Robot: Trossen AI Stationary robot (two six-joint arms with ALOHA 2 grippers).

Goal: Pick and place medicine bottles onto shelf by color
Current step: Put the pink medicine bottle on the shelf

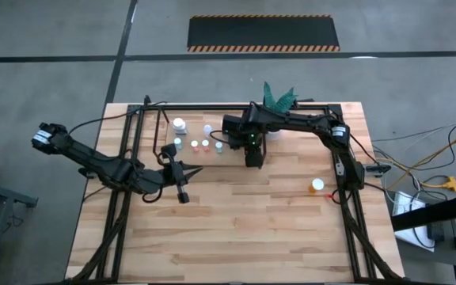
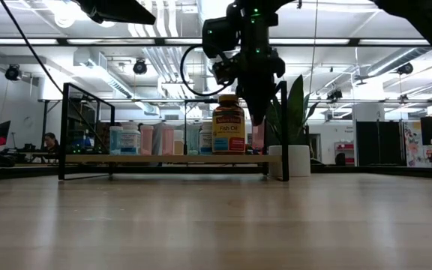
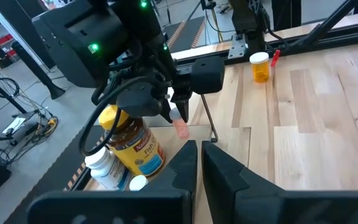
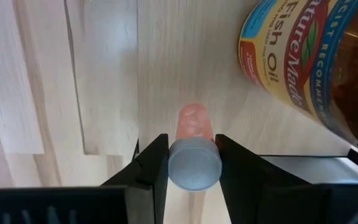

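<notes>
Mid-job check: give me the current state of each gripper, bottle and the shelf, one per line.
right gripper: shut on the pink bottle, over the shelf
pink bottle: held, beside the fish oil bottle
fish oil bottle: upright on the shelf
shelf: holding several small bottles
left gripper: shut, empty, off the shelf
orange bottle: upright on the table, not yet shelved

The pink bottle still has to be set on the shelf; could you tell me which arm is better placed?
The right: its gripper already clamps the pink bottle above the shelf beside the fish oil bottle. The left gripper waits shut, empty.
</notes>
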